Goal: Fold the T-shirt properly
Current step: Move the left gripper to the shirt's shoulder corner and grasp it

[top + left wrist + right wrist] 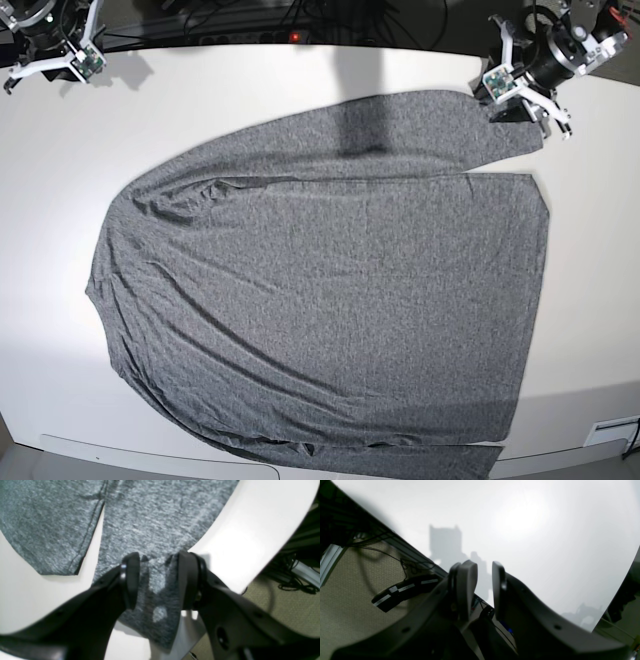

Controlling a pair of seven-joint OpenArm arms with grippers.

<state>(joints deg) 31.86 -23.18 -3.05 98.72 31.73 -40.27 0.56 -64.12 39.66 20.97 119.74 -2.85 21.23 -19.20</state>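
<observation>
Two arms are waiting at the table's [60, 150] far corners. The T-shirt [330, 300] is lying spread flat across it. The left gripper [155, 580] is straddling a sleeve end, jaws apart; the right gripper [483, 590] is hanging slightly parted, holding nothing.

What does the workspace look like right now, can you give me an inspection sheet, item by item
Surface: white table, bare around the shirt.
Job's things: grey T-shirt spread flat and unfolded, one sleeve running along the far edge toward the left gripper, some wrinkles near the shoulder.
Clutter: nothing seen on the table.
Grippers: left gripper has its jaws apart with the sleeve end lying between them, not pinched; right gripper hangs at the table's far corner with its jaws a little apart, holding nothing.
Cables: black cables lie on the floor beyond the table edge.
Surroundings: beige carpet and a black power strip on it.
</observation>
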